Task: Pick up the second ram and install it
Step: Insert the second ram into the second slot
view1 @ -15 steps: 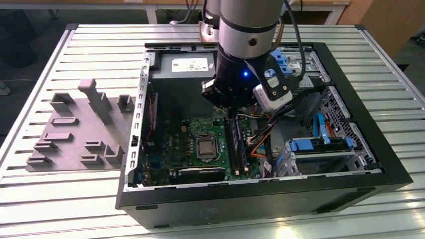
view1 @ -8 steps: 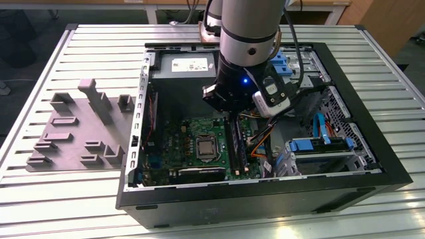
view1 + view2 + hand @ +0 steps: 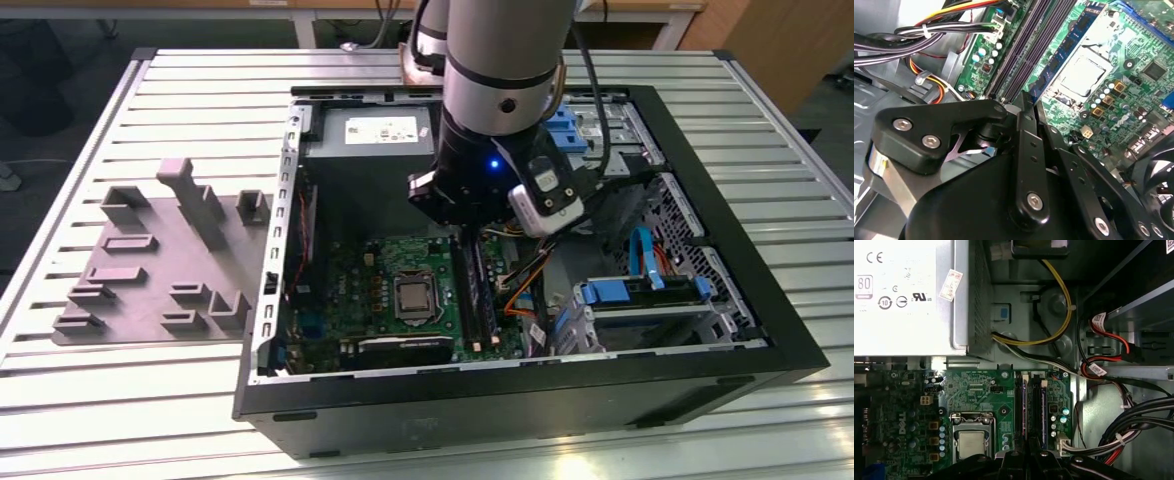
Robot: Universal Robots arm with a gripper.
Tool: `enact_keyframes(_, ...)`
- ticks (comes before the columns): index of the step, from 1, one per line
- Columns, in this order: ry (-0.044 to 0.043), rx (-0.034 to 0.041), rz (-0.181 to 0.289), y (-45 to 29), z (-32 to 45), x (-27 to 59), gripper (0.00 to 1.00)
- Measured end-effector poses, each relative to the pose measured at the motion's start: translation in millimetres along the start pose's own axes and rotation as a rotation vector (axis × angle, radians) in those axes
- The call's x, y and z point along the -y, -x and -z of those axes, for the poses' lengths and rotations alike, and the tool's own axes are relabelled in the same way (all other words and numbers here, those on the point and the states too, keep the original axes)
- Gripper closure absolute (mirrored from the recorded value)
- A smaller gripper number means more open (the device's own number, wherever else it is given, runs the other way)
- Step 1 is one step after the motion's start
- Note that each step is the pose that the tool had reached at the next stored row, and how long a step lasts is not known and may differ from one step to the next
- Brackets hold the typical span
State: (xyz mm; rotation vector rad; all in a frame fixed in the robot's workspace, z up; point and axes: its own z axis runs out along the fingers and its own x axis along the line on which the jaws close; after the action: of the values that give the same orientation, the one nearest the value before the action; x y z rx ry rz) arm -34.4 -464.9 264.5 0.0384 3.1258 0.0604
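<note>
A ridged metal table carries an open black computer case lying on its side, with wooden furniture behind it.

Inside the case, the second ram is held in the gripper's fingers, just above the memory slots of the green motherboard. In the first wrist view two blue-green sticks show side by side, one in a slot and the other held by the gripper; the second ram is taken here as the held one. In the second wrist view the slot rails run away from the gripper's black linkage.

The gripper sits low over the far part of the slots. Its fingertips are hidden behind its own body, but they are nearly closed, gripping the second ram.

Just beyond the slots from the gripper lies the processor socket with its silver cover. Farther out is the grey power supply, and bundled cables run along the other side. Outside the case, well apart from the gripper, a grey fixture plate rests on the table.
</note>
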Motion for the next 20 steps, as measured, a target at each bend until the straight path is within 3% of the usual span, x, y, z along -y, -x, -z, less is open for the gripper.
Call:
enact_keyframes(13,0.0004,-0.0084,0.000,4.3,-22.0,0.8,0.86)
enact_keyframes(20,0.0007,-0.0092,0.000,4.8,-23.9,0.8,0.86)
